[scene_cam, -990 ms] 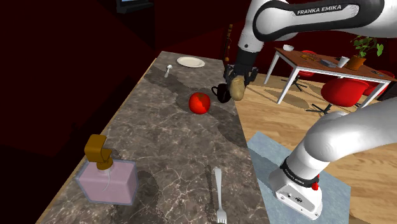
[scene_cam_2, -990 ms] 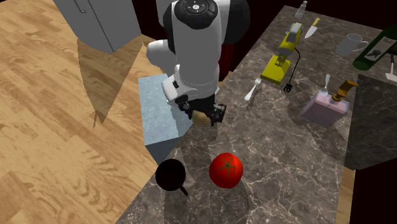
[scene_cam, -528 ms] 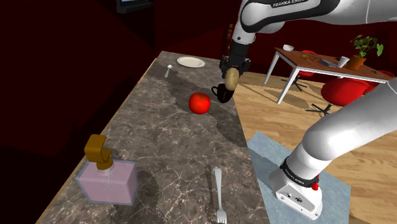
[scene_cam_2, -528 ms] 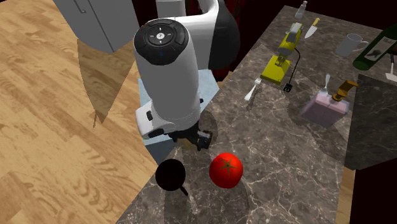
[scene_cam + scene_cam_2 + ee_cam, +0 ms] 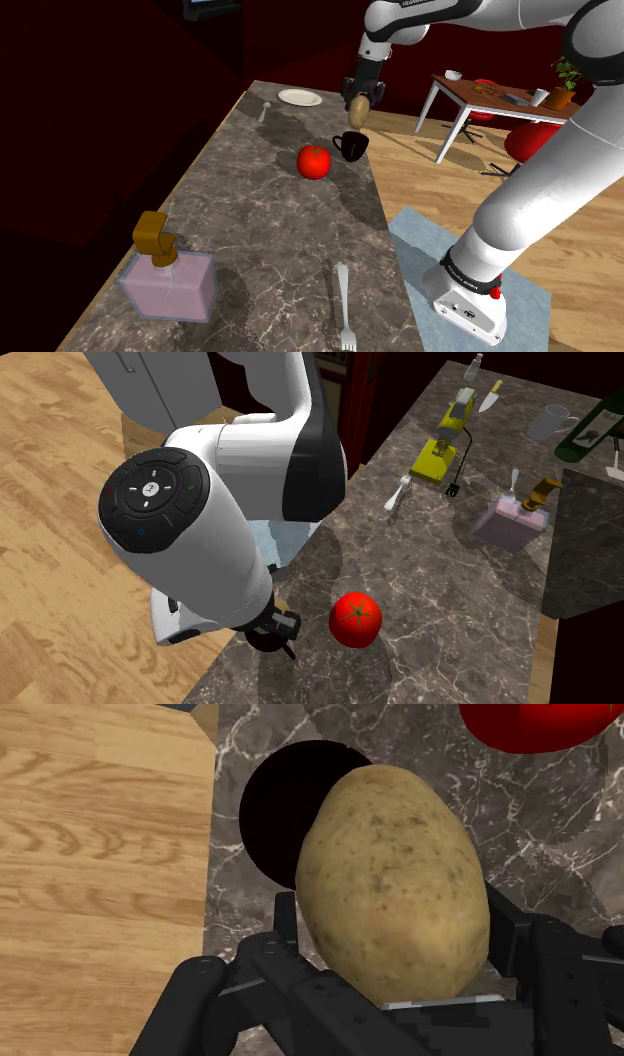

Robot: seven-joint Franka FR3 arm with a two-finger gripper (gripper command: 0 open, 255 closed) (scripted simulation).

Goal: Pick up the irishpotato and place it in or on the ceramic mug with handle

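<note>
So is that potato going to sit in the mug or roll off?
Probably stiff: the potato shows no dent between the fingers. It looks longer than the mouth of the mug, so it may perch or stick out. Being rounded, it could roll off.

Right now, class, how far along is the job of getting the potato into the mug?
Done: the potato is off the counter, clasped in the hand. In hand: it hangs above the black mug, whose opening shows just beside it in the wrist view. Left: line up, lower and release; it is not yet in the mug.
</note>
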